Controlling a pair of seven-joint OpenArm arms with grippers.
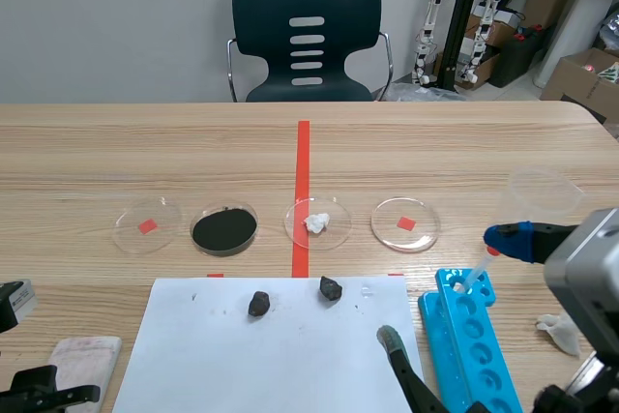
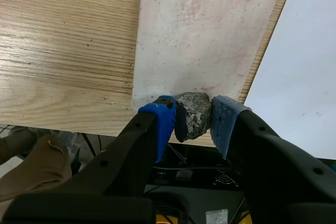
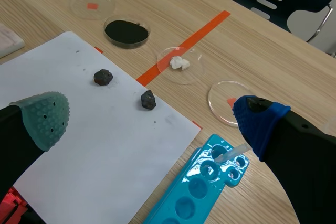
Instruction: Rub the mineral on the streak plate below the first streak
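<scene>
My left gripper (image 2: 192,123) is shut on a grey-brown speckled mineral (image 2: 193,113). The stone sits at the near edge of the pale streak plate (image 2: 205,30), which shows faint pinkish smears near the stone. In the scene view that plate (image 1: 82,357) lies at the front left beside the white paper (image 1: 276,360), with the left arm (image 1: 44,396) low in front of it. Over the paper's right part, my right gripper (image 3: 151,115) hangs open with nothing between its fingers; its grey-green pad (image 1: 390,339) and blue pad (image 1: 508,237) show in the scene view.
Two dark stones (image 1: 258,304) (image 1: 330,288) lie on the paper. Beyond it stand several petri dishes: one with black powder (image 1: 224,229), one with white lumps (image 1: 317,222), two with red squares (image 1: 147,224) (image 1: 405,224). A blue well tray (image 1: 469,336) with a pipette (image 1: 476,273) is at right.
</scene>
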